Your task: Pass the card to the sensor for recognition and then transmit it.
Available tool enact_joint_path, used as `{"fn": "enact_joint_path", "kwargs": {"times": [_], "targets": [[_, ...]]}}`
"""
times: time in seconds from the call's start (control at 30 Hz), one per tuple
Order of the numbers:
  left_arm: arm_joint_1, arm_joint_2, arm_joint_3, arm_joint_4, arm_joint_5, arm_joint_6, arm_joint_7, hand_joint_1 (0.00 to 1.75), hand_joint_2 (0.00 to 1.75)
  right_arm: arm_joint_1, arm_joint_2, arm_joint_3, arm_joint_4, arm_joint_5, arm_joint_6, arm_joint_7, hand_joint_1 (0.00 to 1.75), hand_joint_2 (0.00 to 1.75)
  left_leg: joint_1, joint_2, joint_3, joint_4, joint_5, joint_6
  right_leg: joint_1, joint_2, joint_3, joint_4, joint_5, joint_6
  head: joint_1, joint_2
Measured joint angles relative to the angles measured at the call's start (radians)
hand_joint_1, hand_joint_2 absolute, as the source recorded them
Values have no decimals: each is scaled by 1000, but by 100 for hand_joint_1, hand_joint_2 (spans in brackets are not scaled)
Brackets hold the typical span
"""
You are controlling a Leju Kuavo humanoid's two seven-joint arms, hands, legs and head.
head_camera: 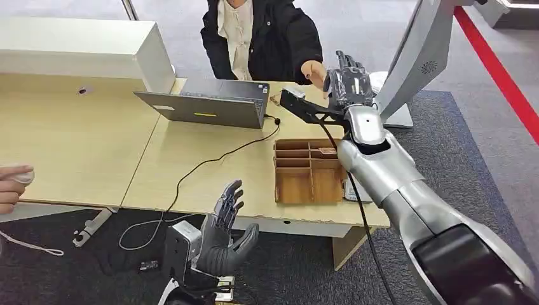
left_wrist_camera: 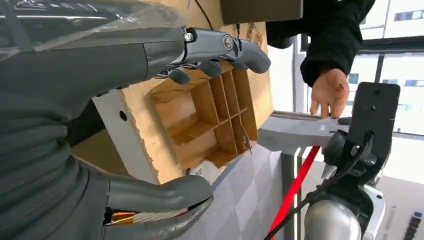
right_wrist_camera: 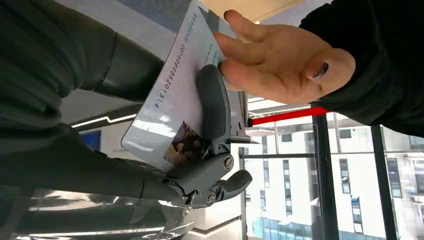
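Card (right_wrist_camera: 172,107) lengthwise toward person's hand (right_wrist_camera: 280,65)

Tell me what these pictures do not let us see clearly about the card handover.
- Card: in the head view the right hand hides it.
- Card's small print: right wrist view, partly under the index finger, too small.
- Person's hand: right wrist view, whether it already grips the card is unclear.

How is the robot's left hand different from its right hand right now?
The right hand holds a card; the left hand holds nothing, fingers spread. The right hand is stretched out over the desk to a person's hand; the left hand sits low at the desk's near edge. Both are dark grey.
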Motion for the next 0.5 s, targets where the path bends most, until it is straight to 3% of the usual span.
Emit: {"fn": "enact_joint_path", "kwargs": {"times": [0.23,0.27,0.37,0.43,0.5], "targets": [[0,0,0,0,0,0,0,0,175,0,0,1,0,0,0,0,175,175,0,0,0,0,0,0,0,0,0,0,0,0,0,0],[0,0,0,0,0,0,0,0,175,0,0,1,0,0,0,0,0,175,0,0,0,0,0,0,0,0,0,0,0,0,0,0],[0,0,0,0,3,0,0,0,175,-1,0,2,1,0,-10,17,0,175,0,0,0,0,0,0,0,0,0,0,0,0,0,0],[0,0,0,1,19,-3,4,0,175,-6,4,1,7,-9,-54,58,0,175,0,0,0,0,0,0,0,0,0,0,0,0,0,0],[-3,0,0,6,29,-6,4,0,175,-35,13,1,34,-24,-86,61,0,175,0,0,0,0,0,0,0,0,0,0,0,0,0,0]]}}
